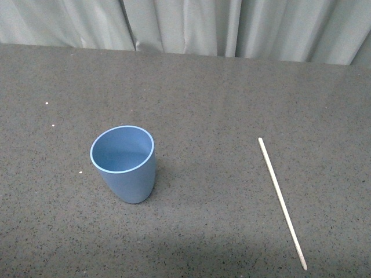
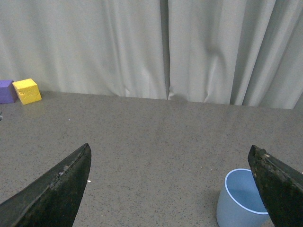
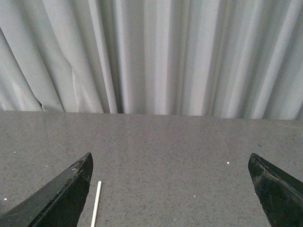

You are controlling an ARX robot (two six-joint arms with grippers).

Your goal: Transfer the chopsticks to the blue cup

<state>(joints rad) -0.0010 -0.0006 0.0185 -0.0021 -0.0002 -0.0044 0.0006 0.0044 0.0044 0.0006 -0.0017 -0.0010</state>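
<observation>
The chopstick (image 1: 282, 202) lies flat toward the table's (image 1: 208, 92) near right corner, well apart from the upright cup (image 1: 123, 164). Fingers of left gripper (image 2: 169, 147) and right gripper (image 3: 170, 156) stand spread, empty. Recommended: right gripper pinches mid-stick squarely (thin; may roll).

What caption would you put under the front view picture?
An empty blue cup stands upright on a grey table, one chopstick lying flat to its right.
</observation>
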